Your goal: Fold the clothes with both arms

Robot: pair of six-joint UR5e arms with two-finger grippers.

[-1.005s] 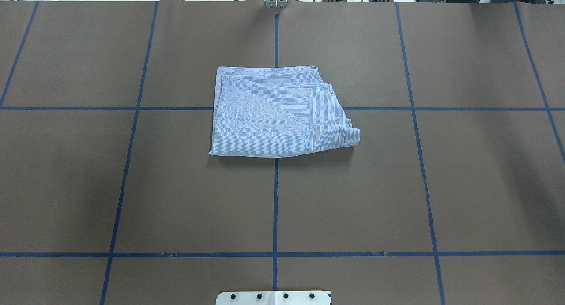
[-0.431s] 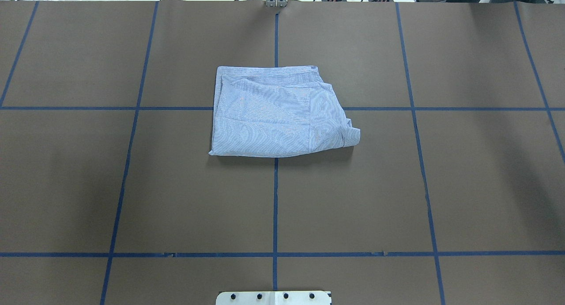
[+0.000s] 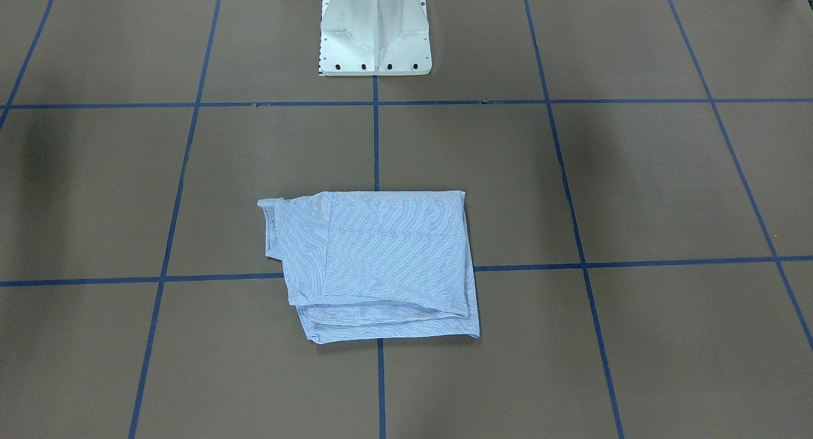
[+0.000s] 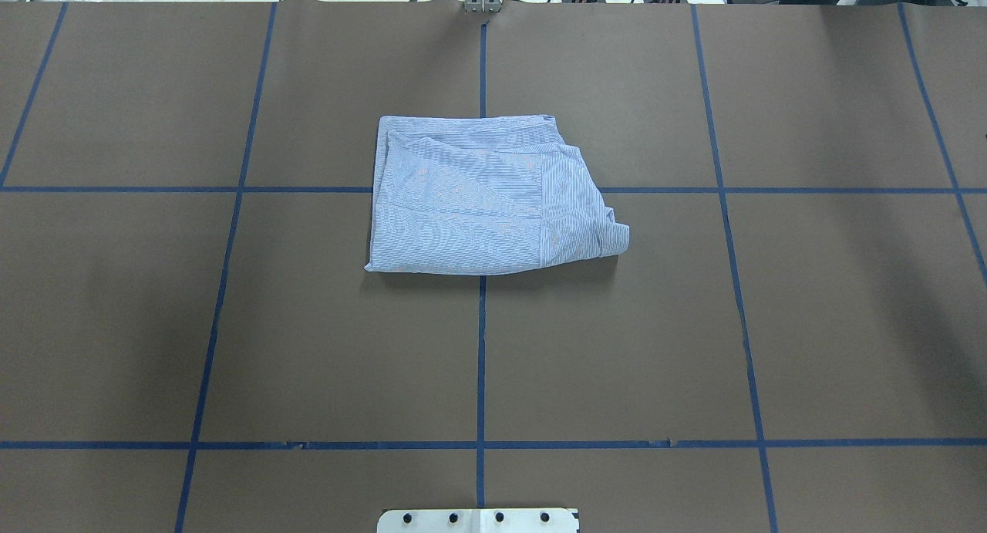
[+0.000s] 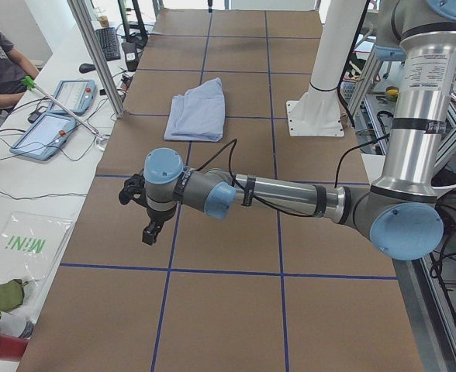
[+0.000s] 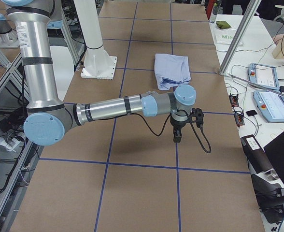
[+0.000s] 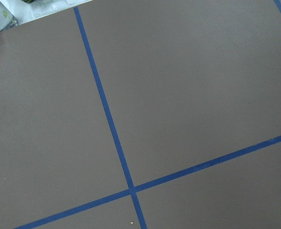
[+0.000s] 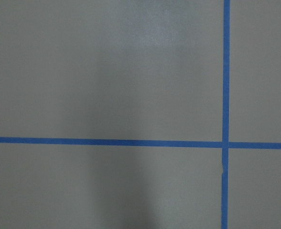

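A robotics lab: blue tape lines (image 4: 481, 355) are gridding a brown paper-covered table (image 4: 347, 348), blue-grey touchscreen control pendants (image 5: 48, 133) are lying alongside.

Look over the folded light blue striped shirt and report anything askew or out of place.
The light blue striped shirt lies folded on the brown table, but not squarely: a rumpled flap juts out at the corner nearest the robot, on its right, and the layers along the far edge are stepped.
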